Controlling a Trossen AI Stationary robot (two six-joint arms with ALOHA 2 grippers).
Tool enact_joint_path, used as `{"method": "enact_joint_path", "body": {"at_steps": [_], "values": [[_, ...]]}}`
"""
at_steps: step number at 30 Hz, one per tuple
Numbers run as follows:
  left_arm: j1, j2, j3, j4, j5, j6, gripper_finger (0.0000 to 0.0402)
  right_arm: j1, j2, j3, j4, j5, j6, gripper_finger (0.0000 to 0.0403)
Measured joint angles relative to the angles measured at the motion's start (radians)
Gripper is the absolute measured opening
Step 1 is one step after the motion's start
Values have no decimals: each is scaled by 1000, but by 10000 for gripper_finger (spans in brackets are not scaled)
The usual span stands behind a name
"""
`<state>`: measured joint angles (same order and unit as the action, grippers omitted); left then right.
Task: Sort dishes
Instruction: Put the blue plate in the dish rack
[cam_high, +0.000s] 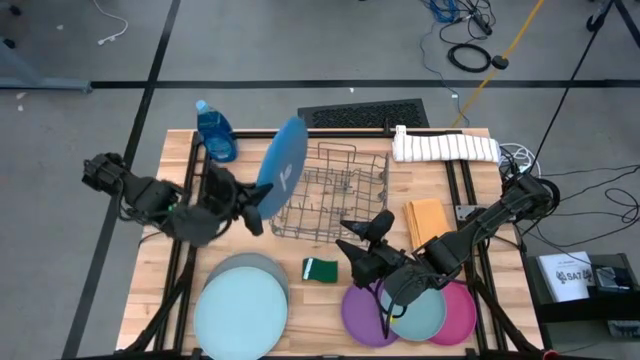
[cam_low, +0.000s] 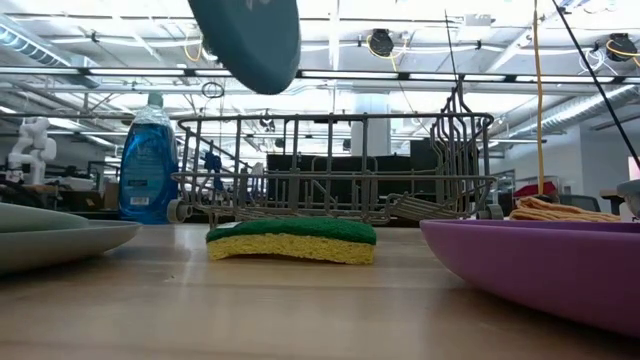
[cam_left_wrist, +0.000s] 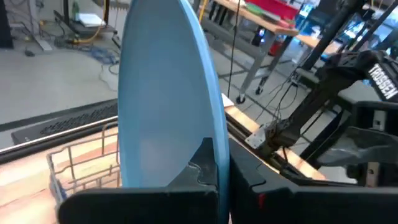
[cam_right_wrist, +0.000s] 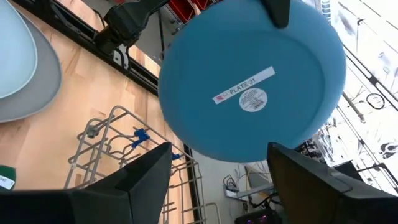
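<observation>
My left gripper (cam_high: 258, 197) is shut on a blue plate (cam_high: 284, 162) and holds it on edge in the air by the left end of the grey wire rack (cam_high: 335, 190). The right wrist view shows the plate's labelled underside (cam_right_wrist: 249, 81). My right gripper (cam_high: 362, 238) hovers open between the rack and the purple plate (cam_high: 362, 318), touching nothing. The teal plate (cam_high: 420, 312) lies over the purple and pink (cam_high: 462, 316) ones near the table's near right edge. The large pale-blue plate (cam_high: 240, 308) lies flat near left, on top of a grey one. My left gripper pinches the blue plate's rim (cam_left_wrist: 202, 146) between its two fingers (cam_left_wrist: 249, 177), at the plate's near edge. The fingers come from the table's left, slanting slightly downward. The plate is lifted clear and stands nearly on edge beyond the fingers, leaning toward the rack.
A green-and-yellow sponge (cam_high: 320, 268) lies near the rack's near side. A blue soap bottle (cam_high: 215, 130) stands at the far left. A rolled white towel (cam_high: 445, 147) and a folded orange cloth (cam_high: 425, 220) lie on the right.
</observation>
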<state>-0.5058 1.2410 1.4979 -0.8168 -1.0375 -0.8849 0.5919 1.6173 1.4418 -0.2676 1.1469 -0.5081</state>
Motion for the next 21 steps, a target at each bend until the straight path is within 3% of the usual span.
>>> {"method": "enact_joint_path", "body": {"at_steps": [6, 14, 21], "values": [[129, -38, 0, -155, 122, -75, 3, 0, 0, 0, -4, 0, 4, 258], [285, -25, -6, -95, 338, 1, 3, -2, 0, 0, -52, 0, 37, 258], [461, -41, -128, -15, 529, 11, 3, -2, 1, 0, -52, 0, 37, 258]]}}
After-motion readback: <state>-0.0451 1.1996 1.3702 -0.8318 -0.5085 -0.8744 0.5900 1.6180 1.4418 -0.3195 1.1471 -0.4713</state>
